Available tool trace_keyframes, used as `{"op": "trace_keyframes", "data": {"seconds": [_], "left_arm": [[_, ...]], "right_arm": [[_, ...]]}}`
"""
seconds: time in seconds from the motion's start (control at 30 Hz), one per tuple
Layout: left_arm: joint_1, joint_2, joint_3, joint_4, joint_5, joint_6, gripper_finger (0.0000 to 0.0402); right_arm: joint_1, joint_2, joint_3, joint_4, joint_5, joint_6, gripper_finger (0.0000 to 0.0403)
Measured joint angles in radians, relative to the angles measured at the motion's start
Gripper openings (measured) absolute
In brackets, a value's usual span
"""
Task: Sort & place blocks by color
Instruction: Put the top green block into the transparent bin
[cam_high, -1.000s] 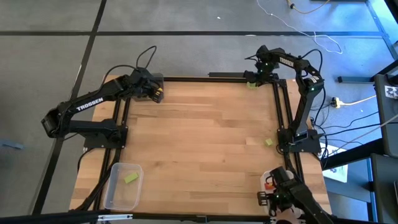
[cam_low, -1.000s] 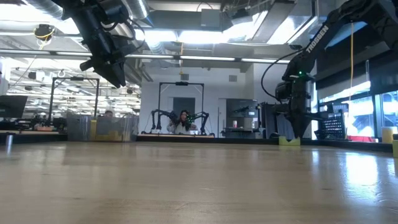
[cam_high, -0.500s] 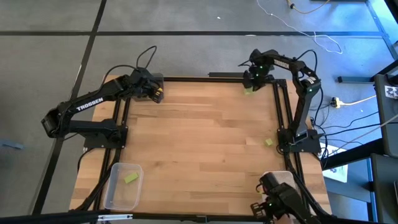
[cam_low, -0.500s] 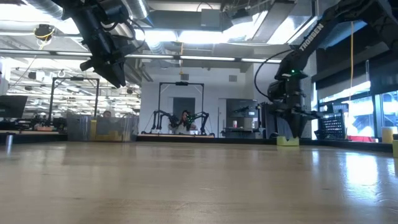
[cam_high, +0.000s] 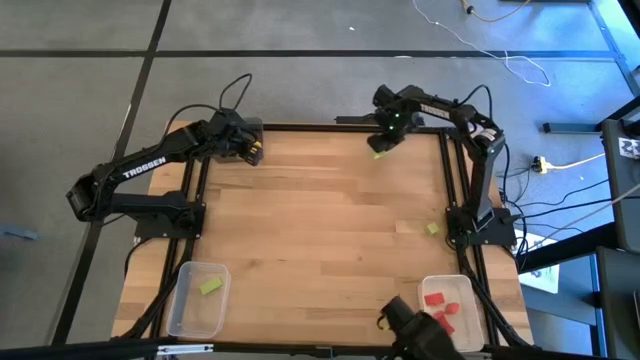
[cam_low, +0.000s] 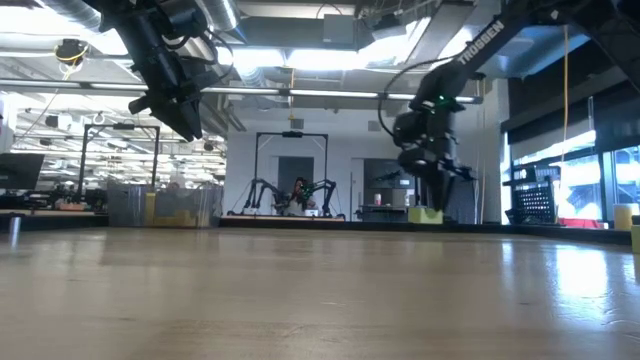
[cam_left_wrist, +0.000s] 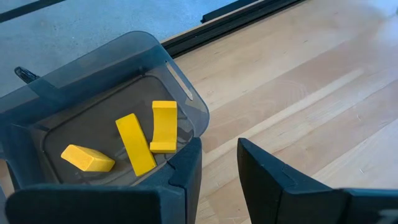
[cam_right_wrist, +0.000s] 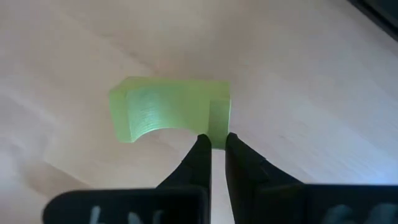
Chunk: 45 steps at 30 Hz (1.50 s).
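Observation:
My right gripper (cam_high: 383, 143) (cam_low: 430, 200) is over the table's far edge, right of the middle, shut on a light green arch-shaped block (cam_right_wrist: 168, 109) (cam_high: 378, 151). My left gripper (cam_left_wrist: 217, 162) (cam_high: 250, 150) hangs open above a grey bin (cam_left_wrist: 74, 93) at the far left corner. In that bin lie three yellow blocks (cam_left_wrist: 134, 143). A second green block (cam_high: 432, 229) lies flat on the table near the right edge. A third green block (cam_high: 208, 287) lies in the clear bin (cam_high: 180, 310) at the near left. My right gripper pinches the green block by the thin end wall (cam_right_wrist: 217, 118) beside its curved cut-out, between the two fingertips. The fingers (cam_right_wrist: 200, 152) come from above, pointing down. In the low view the block (cam_low: 425, 214) hangs just clear of the table, roughly level.
A bin (cam_high: 462, 288) with red blocks (cam_high: 440, 300) sits at the near right corner. A dark object (cam_high: 410, 322) reaches in over the near edge beside it. Dark frame rails (cam_high: 452, 180) run along the table's sides. The middle of the table (cam_high: 320, 220) is bare wood.
My right gripper has moved along the far edge toward the table's left and slightly nearer, taking the green block with it; the block now sits a little higher, off the table. The dark object at the near edge slid left, uncovering the bin of red blocks.

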Motion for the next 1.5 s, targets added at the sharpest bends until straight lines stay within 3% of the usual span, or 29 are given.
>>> {"op": "trace_keyframes", "data": {"seconds": [0.17, 0.33, 0.6, 0.9, 1.07, 1.27, 1.5], "left_arm": [[0.0, 0.0, 0.0, 0.0, 0.013, -0.008, 0.0094], [0.0, 0.0, 0.0, 0.0, 0.088, -0.01, 0.0094], [0.0, 0.0, 0.0, 0.0, 0.219, -0.092, 0.0094], [0.0, 0.0, 0.0, 0.0, 0.37, -0.313, 0.0094], [-0.001, 0.0, 0.0, 0.033, 0.47, -0.415, 0.0094], [-0.001, 0.0, 0.0, 0.136, 0.581, -0.421, 0.0094], [-0.001, 0.0, 0.0, 0.168, 0.608, -0.428, 0.0094]], "right_arm": [[0.084, 0.0, 0.043, 0.014, 0.004, -0.021, 0.0021], [0.163, 0.0, 0.102, 0.032, 0.062, -0.024, 0.0021], [0.258, 0.0, 0.213, 0.086, 0.064, -0.024, 0.0021], [0.354, 0.001, 0.312, 0.16, 0.149, -0.053, 0.0021], [0.398, 0.001, 0.336, 0.226, 0.161, -0.075, 0.0021], [0.447, 0.001, 0.337, 0.317, 0.171, -0.102, 0.0021], [0.503, 0.001, 0.337, 0.412, 0.183, -0.151, 0.0021]]}}
